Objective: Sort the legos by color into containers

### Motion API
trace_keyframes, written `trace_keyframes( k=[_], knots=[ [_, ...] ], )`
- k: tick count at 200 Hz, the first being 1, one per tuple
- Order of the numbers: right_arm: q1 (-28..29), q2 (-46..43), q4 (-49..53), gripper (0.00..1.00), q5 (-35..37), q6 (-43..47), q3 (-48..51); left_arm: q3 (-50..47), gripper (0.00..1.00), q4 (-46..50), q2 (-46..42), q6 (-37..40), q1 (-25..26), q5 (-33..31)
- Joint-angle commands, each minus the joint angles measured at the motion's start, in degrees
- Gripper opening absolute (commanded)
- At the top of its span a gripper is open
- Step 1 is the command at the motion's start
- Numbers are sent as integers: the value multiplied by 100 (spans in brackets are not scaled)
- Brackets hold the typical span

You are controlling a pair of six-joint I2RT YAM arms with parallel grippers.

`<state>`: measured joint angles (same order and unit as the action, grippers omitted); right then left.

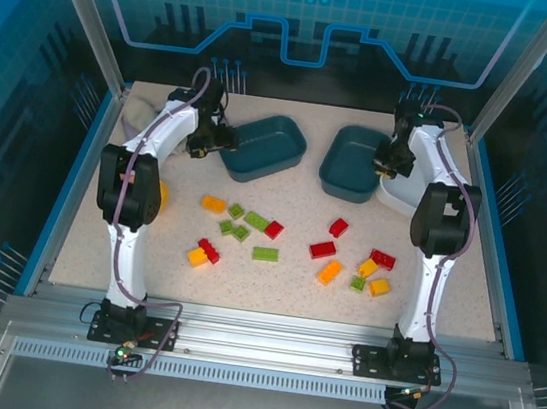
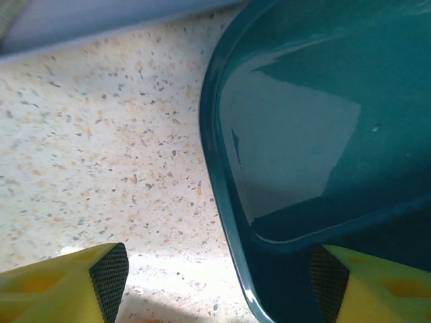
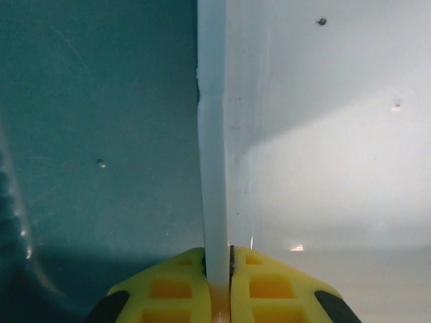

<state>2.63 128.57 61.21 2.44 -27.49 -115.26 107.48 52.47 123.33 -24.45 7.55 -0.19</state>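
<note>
legos unsorted, grippers at the trays
legos [image 1: 265,254] scattered on the near table [image 1: 283,286], well apart from both grippers. farther, left gripper [image 2: 214,279] spread astride the rim of the left teal tray [image 1: 266,148]; right gripper [image 3: 217,269] pinches the wall of the white tray [image 3: 323,168], beside the right teal tray [image 1: 352,165].

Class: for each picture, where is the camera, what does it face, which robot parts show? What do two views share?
Top external: above and behind, looking down on the table and legos; left arm and right arm show whole.
Left wrist: on the left arm, looking down at the left teal tray; left fingers open astride its rim.
Right wrist: on the right arm, looking down the white tray wall; right fingers shut on it.
Shared: top external and right wrist both show the white tray.
</note>
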Motion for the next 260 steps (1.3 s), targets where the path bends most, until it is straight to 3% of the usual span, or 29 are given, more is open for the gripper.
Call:
trace_keyframes(
  k=[1,33,73,123,200,260],
  knots=[
    [45,-381,-151,0,-198,212,141,-15,71,-38,142,-368,27,301],
    [45,-427,-232,0,-235,297,295,-130,61,-389,195,-904,36,578],
    [44,-438,-259,0,-203,435,357,-240,29,-575,215,-1493,131,785],
    [41,-430,-276,0,-200,567,328,-319,28,-437,175,-1953,286,798],
    [55,-460,-389,0,-277,867,492,-629,15,-316,78,-3118,660,741],
    [97,-452,-485,0,-509,938,632,-1344,10,-777,-332,-4927,1086,1007]
  ],
)
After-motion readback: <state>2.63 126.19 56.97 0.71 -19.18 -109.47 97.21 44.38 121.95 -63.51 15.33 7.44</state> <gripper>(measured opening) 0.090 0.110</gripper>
